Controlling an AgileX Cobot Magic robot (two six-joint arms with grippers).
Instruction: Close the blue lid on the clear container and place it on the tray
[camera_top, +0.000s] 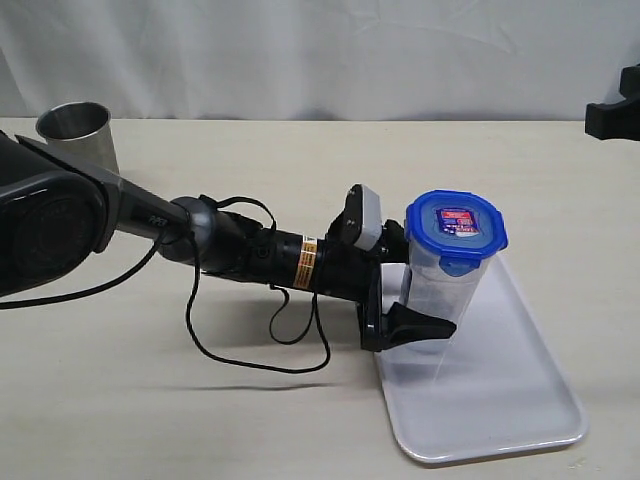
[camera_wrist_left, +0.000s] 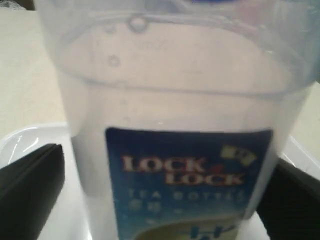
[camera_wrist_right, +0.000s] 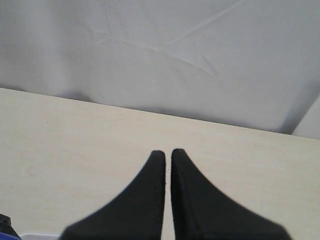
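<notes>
Capped by its rounded-square blue lid (camera_top: 455, 228), the tall clear plastic container (camera_top: 440, 300) stood on the flat white tray (camera_top: 520, 400) between the left gripper (camera_top: 428, 288)'s spread jaws, seemingly released. Placing looked finished; the next move called for backing away without tipping it. The right gripper (camera_wrist_right: 167, 165) sat clenched, empty.

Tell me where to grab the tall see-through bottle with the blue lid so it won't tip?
Probably mid-height on the clear container, below the wider blue lid, coming in level from the left arm's side. It stands tall and upright on the tray, and the left gripper has its open fingers either side there.
</notes>
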